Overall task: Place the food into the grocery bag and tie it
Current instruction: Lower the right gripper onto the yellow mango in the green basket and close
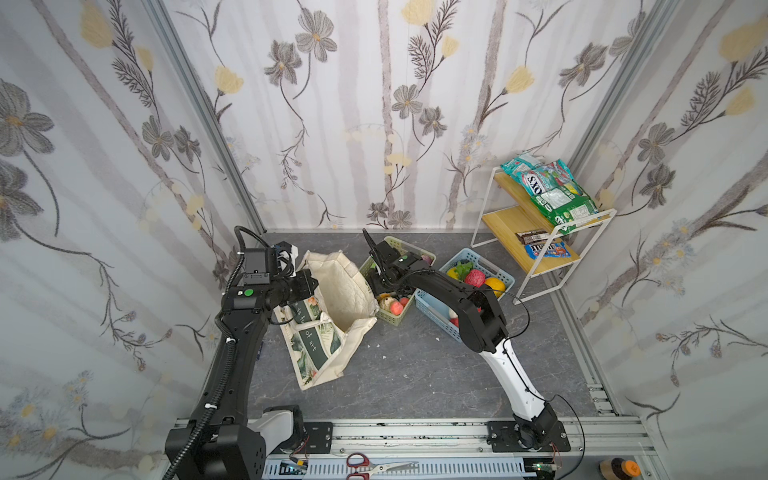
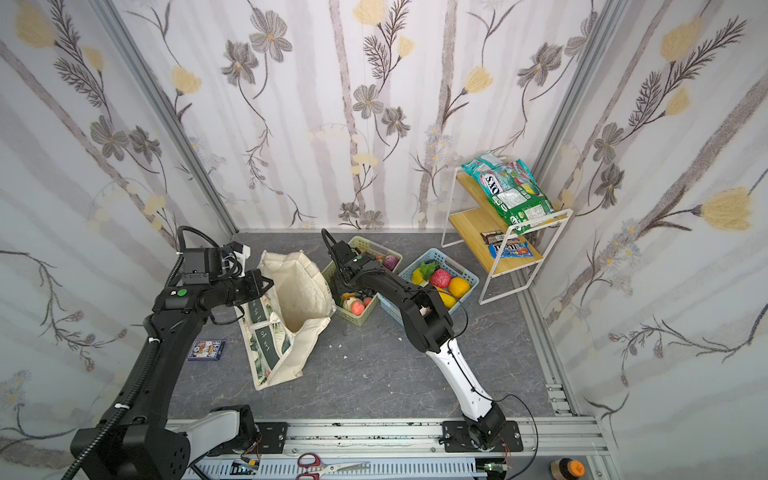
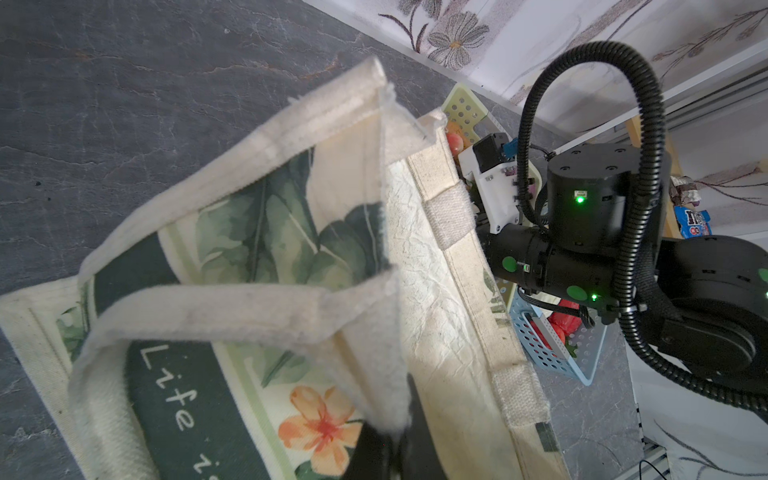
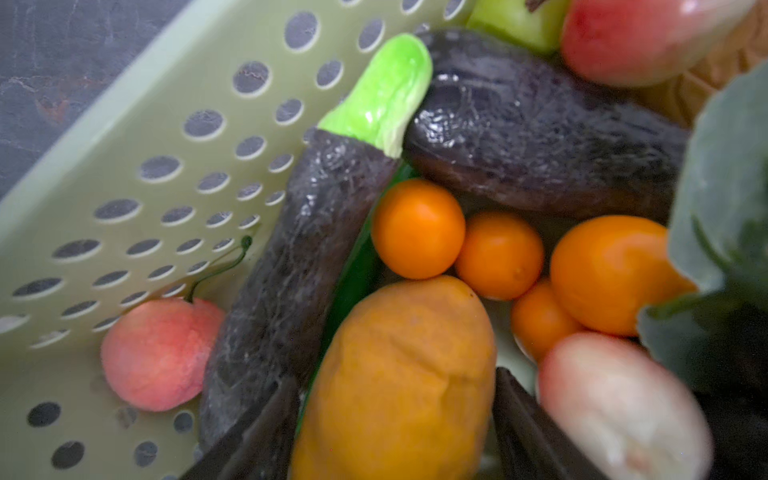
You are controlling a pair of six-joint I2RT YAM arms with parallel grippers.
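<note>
The cream grocery bag stands open at the left of the floor, leaf print facing me. My left gripper is shut on the bag's near rim by a handle and holds the mouth open. My right gripper reaches down into the pale green basket, its jaws open wide on either side of an orange-yellow mango, close against it. Around the mango lie more food: a black eggplant, small orange fruits and a pink peach.
A blue basket with more toy fruit sits right of the green one. A white wire shelf with snack packets stands at the back right. A card pack lies left of the bag. Scissors rest on the front rail.
</note>
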